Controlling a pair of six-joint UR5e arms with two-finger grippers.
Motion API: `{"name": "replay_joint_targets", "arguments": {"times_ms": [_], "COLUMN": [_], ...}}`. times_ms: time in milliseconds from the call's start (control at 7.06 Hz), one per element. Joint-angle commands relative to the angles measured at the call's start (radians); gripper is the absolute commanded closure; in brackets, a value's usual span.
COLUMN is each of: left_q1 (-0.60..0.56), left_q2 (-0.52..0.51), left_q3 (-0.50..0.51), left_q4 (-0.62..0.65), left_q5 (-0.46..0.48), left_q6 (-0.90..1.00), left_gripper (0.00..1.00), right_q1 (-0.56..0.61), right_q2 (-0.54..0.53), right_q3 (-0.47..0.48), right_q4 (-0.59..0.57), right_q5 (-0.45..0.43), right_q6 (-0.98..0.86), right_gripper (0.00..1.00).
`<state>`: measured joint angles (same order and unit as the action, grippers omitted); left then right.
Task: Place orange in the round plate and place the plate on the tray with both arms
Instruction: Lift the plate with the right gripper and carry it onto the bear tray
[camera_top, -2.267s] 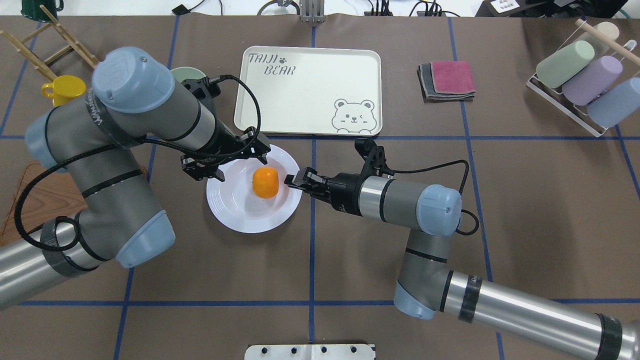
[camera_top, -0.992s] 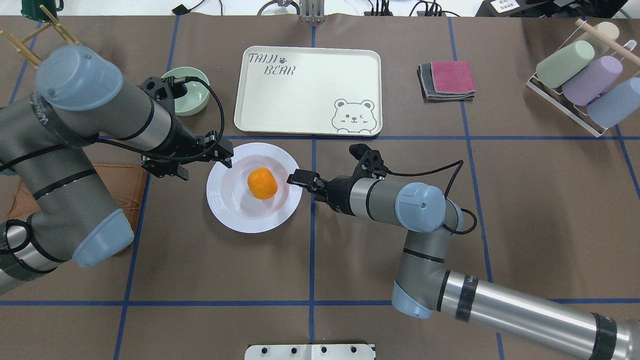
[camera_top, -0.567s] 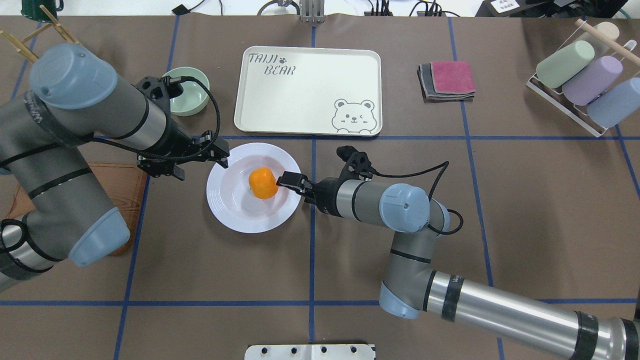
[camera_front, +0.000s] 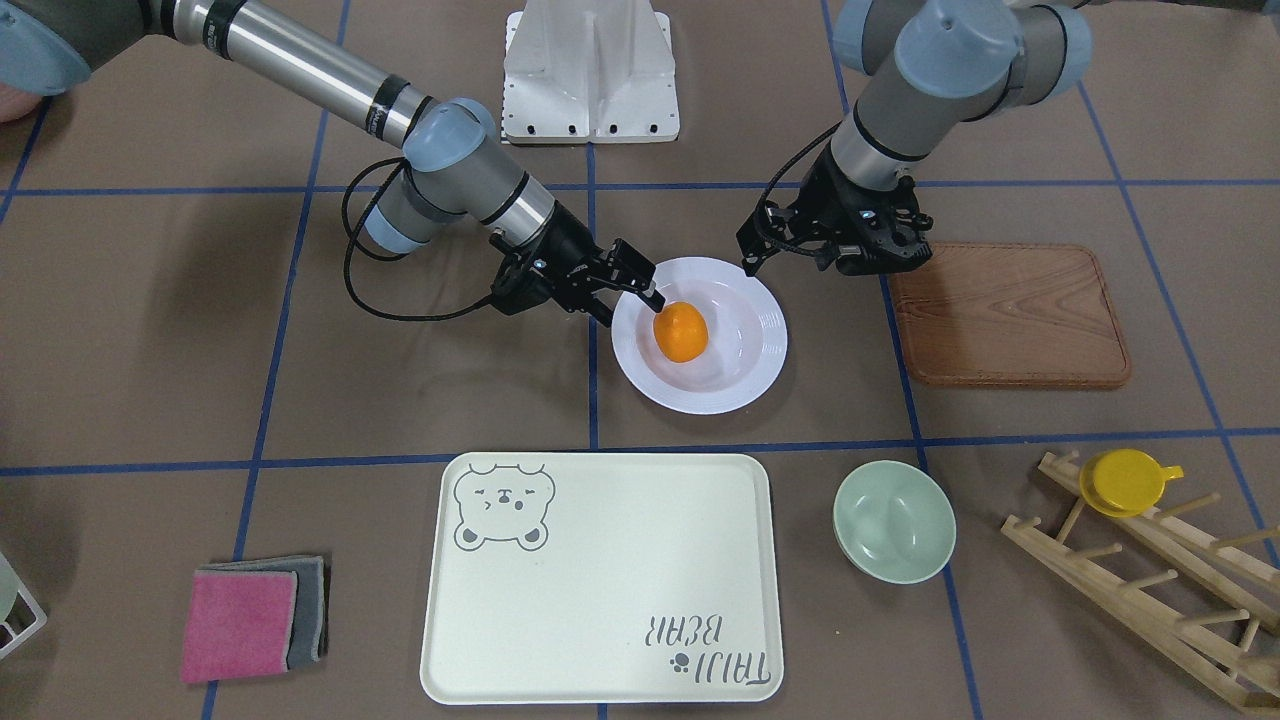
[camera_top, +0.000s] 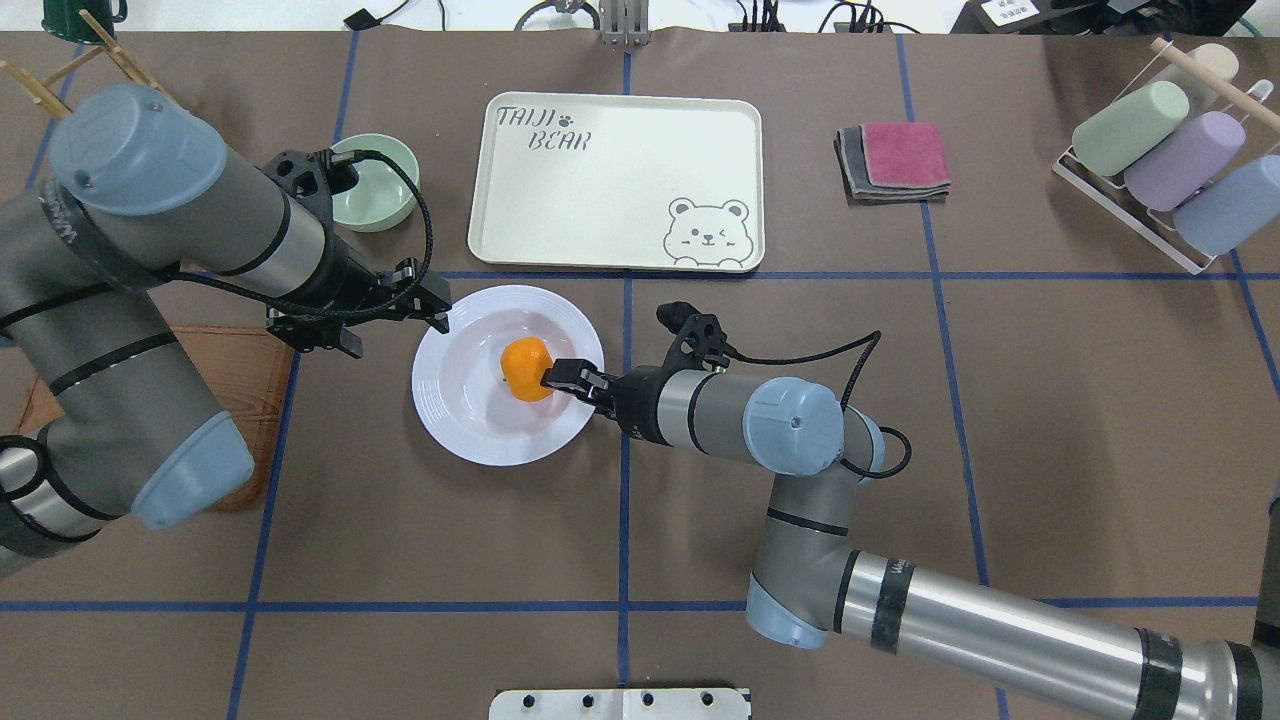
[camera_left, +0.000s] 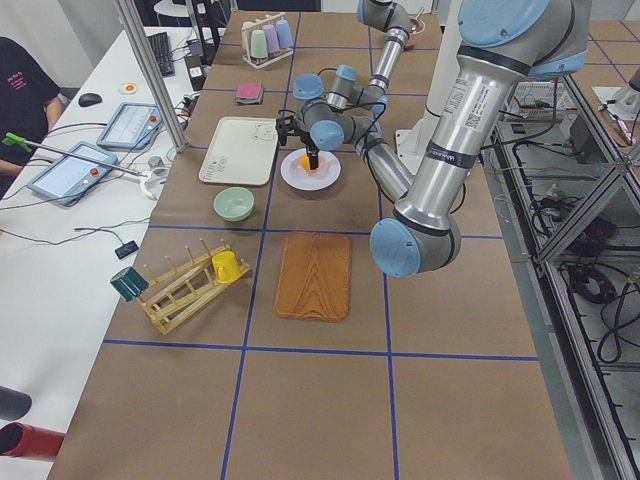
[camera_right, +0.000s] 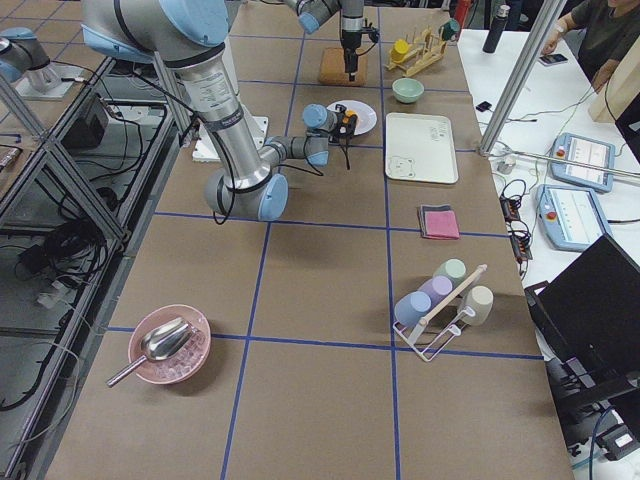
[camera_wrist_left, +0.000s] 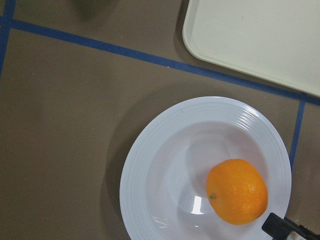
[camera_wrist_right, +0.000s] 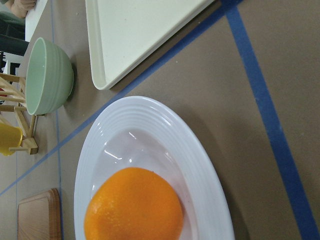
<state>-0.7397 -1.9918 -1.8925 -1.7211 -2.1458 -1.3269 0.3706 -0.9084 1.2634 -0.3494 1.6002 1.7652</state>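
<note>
Two open grippers: the right gripper (camera_top: 558, 376) reaches over the rim of the round plate (camera_top: 468, 425), the left gripper (camera_top: 392, 322) sits just outside it.

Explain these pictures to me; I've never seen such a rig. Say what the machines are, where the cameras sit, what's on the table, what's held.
A left arm and a right arm work at a brown table. One camera faces them, one looks over their shoulders, two watch from the table's ends, one rides on each wrist. The orange lies in the round plate, beside the cream tray. Nearby: a green bowl, a wooden board, folded cloths. The left gripper and right gripper stand open either side of the plate; nothing is held.
</note>
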Motion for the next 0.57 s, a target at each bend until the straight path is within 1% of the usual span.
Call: {"name": "replay_joint_targets", "arguments": {"times_ms": [0,283,425], "left_q1": [-0.001,-0.001,-0.001], "left_q2": [0.001,0.001,0.001], "left_q3": [0.0,0.0,-0.002], "left_q4": [0.0,0.0,0.0], "left_q5": [0.0,0.0,-0.002], "left_q6": [0.0,0.0,0.0], "left_gripper": [0.03,0.03,0.03], "right_q1": [-0.001,-0.001,-0.001], "right_q2": [0.006,-0.001,0.0], "right_q3": [0.01,0.01,0.011], "right_q4": [0.044,0.064,0.066], "right_q5": [-0.008,-0.008,-0.008], "right_q6": [0.002,0.005,0.007], "right_gripper": [0.55,0.84,0.93]}}
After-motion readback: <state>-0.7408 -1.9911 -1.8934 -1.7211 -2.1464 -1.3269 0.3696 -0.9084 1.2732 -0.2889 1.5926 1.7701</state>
